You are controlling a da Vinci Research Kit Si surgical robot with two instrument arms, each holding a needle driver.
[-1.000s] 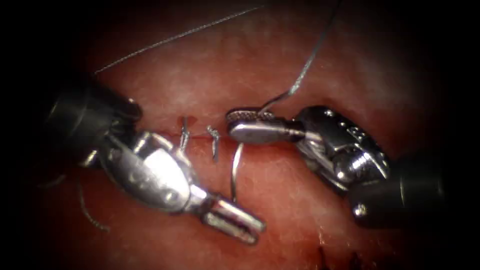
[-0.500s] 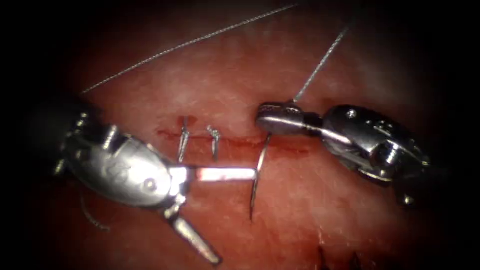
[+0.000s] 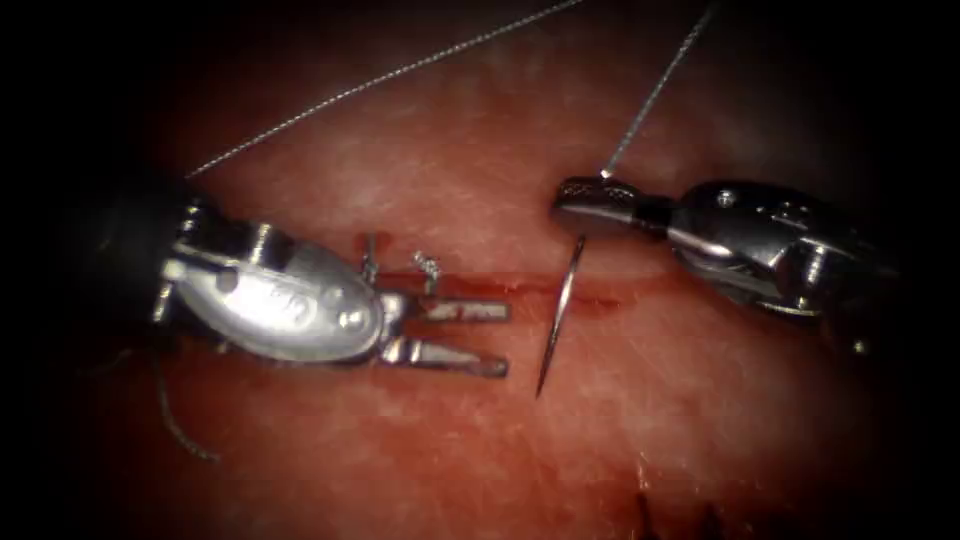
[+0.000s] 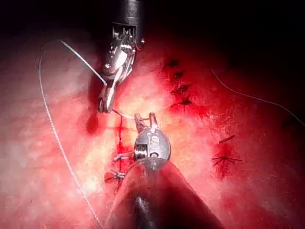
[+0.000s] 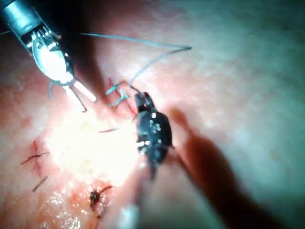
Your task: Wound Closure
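Counting near to far: two tools, one needle (image 3: 560, 310), two knotted stitches (image 3: 398, 268) across the cut (image 3: 600, 292). The left tool (image 3: 490, 338) lies level with its jaws spread, holding nothing. The right tool (image 3: 590, 198) pinches the needle's thread end, the needle hanging free above the tissue (image 3: 420, 450). Thread (image 3: 650, 95) runs up behind.

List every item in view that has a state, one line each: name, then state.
Right end effector: shut on the needle near its thread end.
Left end effector: open, holding nothing, beside the needle.
Needle: hanging across the cut, tip pointing down; whether it touches the tissue is unclear.
Thread: running up from the needle's held end.
Cut: two stitches in place at its left; red fluid along it.
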